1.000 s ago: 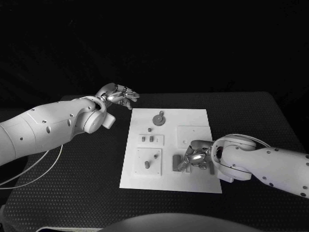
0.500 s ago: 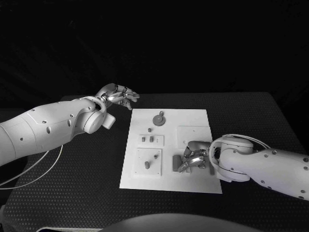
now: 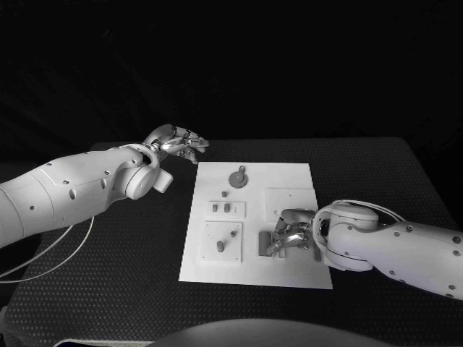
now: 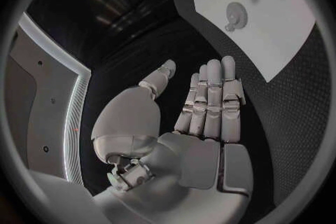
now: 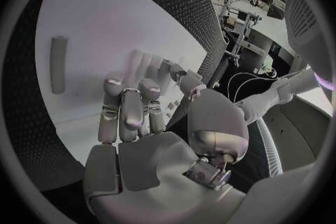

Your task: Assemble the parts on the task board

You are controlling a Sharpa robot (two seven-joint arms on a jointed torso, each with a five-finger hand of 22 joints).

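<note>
Task board (image 3: 255, 271): white, centred on black table (image 3: 106, 289), long axis running away from robot, small grey parts (image 3: 264, 243) seated on it. Nearest, right hand (image 3: 291, 236) over board's near right area, fingers bent well above the parts there; grasp or empty hand cannot be told, so judged step is picking or seating a part, next move calling for a slow, straight descent. Farthest, left hand (image 3: 175, 141) raised off board's far left corner, fingers extended, holding nothing.

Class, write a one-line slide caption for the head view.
Right robot hand works over the task board; left robot hand hovers open beside it.
</note>
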